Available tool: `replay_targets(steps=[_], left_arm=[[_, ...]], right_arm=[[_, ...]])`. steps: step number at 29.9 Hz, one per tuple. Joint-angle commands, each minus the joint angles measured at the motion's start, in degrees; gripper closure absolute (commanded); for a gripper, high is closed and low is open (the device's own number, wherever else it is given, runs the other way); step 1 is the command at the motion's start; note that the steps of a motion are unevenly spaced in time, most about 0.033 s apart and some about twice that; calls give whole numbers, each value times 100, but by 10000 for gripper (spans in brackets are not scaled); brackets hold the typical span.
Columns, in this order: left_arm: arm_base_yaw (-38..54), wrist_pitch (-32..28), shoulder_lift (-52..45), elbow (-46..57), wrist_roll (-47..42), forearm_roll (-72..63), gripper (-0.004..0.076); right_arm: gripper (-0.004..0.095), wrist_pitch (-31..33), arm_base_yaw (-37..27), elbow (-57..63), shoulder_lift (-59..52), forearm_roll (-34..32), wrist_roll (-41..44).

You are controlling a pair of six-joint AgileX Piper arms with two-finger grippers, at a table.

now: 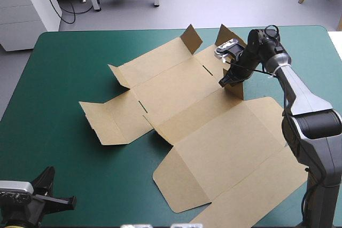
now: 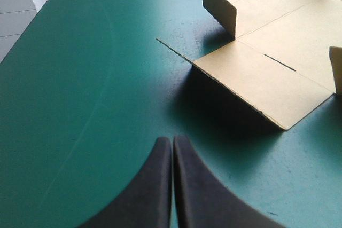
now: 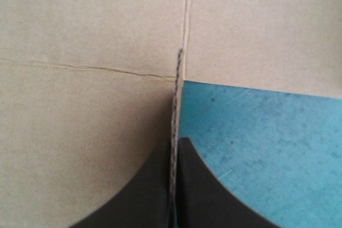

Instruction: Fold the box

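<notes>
Tabletop: teal-green. Box: brown, mid-tabletop, mostly flat, a few flaps raised. My right jaws: pinched on an upright far flap; best swung inward slowly, grip firm, no tearing. My left jaws: closed, empty, near-left corner.
</notes>
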Motion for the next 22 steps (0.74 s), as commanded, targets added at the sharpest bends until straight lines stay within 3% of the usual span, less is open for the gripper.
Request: replay_targets(steps=[1,7,12,22], left_arm=[[-46,-405,-93,-196,0,-74,734],[-46,-405,-93,-196,0,-74,734],[-46,-405,-93,-196,0,-74,734],[-46,-405,-93,-196,0,12,734]], right_arm=[[927,-100,156,-133,-329,363,-808],[927,-229,802,-133,-329,363,-1843],[927,-709,1437,-133,-329,337,-2733],[928,-1472,2263,-133,-329,337,-3347]])
